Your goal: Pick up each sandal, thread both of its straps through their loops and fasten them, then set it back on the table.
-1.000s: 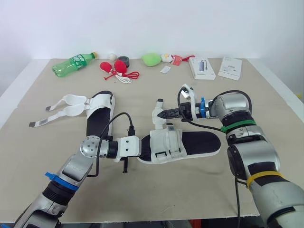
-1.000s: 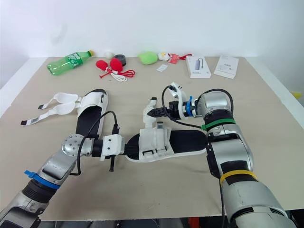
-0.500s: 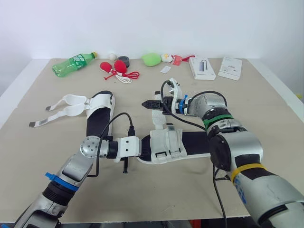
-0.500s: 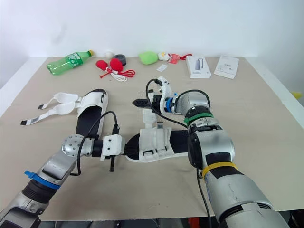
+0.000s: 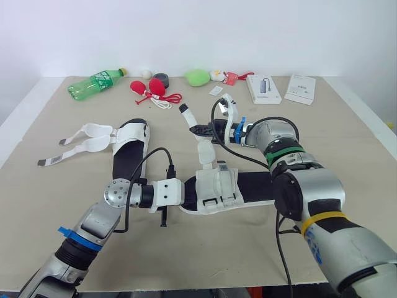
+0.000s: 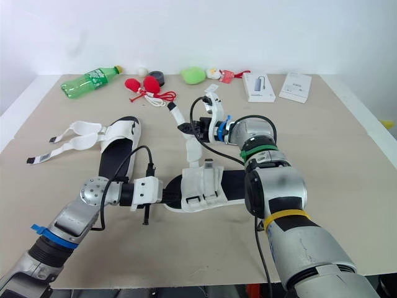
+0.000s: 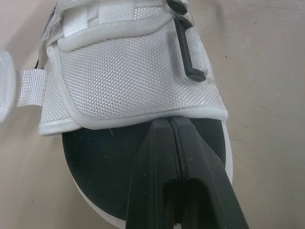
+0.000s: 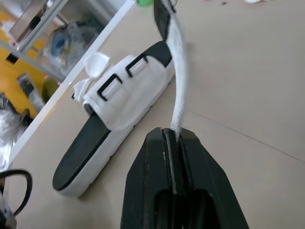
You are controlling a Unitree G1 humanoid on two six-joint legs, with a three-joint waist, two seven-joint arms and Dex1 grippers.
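The right gripper (image 5: 200, 131) has swung in from the 3 o'clock side and lifted over the last second, carrying the strap (image 5: 203, 150) up and away from the sandal (image 5: 260, 186) toward 12 o'clock. The strap now stands pulled out, its free end pointing to 11 o'clock. To me that looks like the strap being held out away from the loops, so this strap is not yet threaded. Its jaws pinch the strap partway along, and the forearm reaches in from 4 o'clock. The left gripper (image 7: 170, 125) has its fingers pressed together on the toe end of the footbed, arm coming in from 7 o'clock. The sandal lies on the table (image 5: 347, 143) near its middle. The second sandal (image 5: 129, 152) sits at 10 o'clock, straps loose.
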